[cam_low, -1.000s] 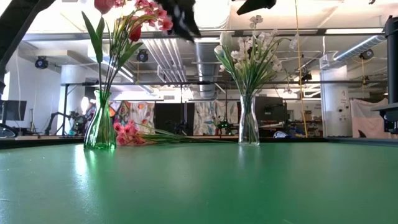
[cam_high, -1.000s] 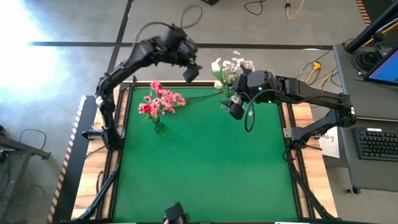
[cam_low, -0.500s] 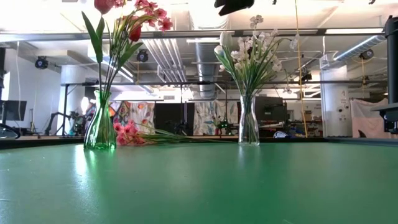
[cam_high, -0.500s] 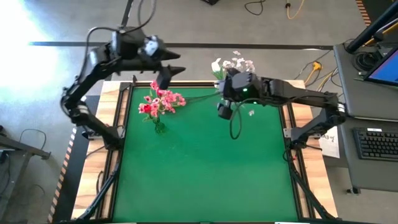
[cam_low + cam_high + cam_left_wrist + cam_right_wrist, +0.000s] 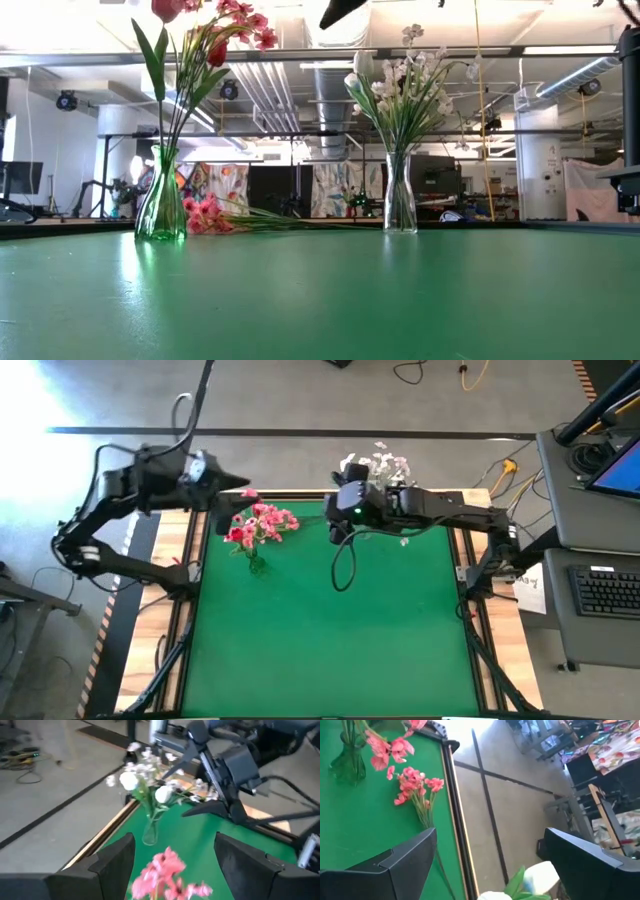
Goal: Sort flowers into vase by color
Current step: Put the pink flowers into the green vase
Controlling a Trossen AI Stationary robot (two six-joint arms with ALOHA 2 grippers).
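A green glass vase (image 5: 161, 205) holding pink and red flowers (image 5: 258, 525) stands at the table's far left. A clear vase (image 5: 399, 205) with white flowers (image 5: 378, 463) stands at the far right. One pink flower (image 5: 415, 782) lies flat on the green table by the far edge, its blossom (image 5: 205, 215) beside the green vase. My left gripper (image 5: 236, 490) hangs open, high over the far left corner. My right gripper (image 5: 338, 528) is open too, high between the two vases, above the lying flower's stem. Neither holds anything.
The green table (image 5: 330, 630) has free room across its middle and near side. Wooden rails (image 5: 478, 610) edge the table. A cable loop (image 5: 343, 565) hangs from my right arm. A desk with a keyboard (image 5: 608, 590) stands off to the right.
My left gripper has drawn back from above the far edge toward the table's far left corner, rising and rolling, still open. My right gripper has gone toward the left along the far edge, away from the white flowers, rolling as it went, still open. The flowers have stayed put.
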